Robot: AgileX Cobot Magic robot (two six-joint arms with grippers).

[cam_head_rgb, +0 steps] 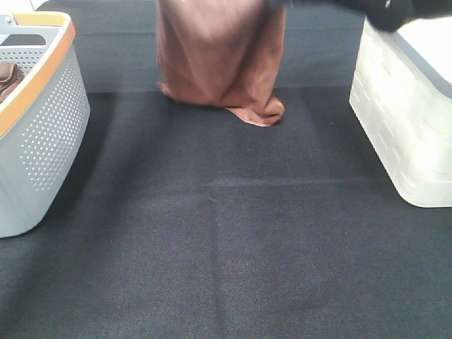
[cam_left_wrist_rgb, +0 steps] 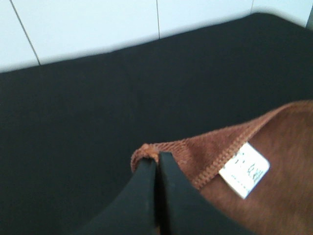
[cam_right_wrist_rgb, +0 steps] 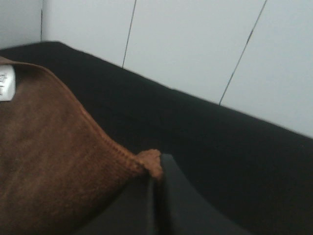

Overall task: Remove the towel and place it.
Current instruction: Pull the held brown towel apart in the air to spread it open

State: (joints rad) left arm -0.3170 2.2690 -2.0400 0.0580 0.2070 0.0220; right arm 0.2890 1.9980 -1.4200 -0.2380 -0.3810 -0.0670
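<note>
A brown towel hangs down from the top of the exterior high view, its lower edge resting on the black table surface. My left gripper is shut on one top corner of the towel, near its white label. My right gripper is shut on the other top corner of the towel. In the exterior high view the grippers themselves are above the frame; only part of the right arm shows at the top right.
A grey perforated basket with an orange rim stands at the left and holds something brown. A white basket stands at the right. A white tiled wall lies behind the table.
</note>
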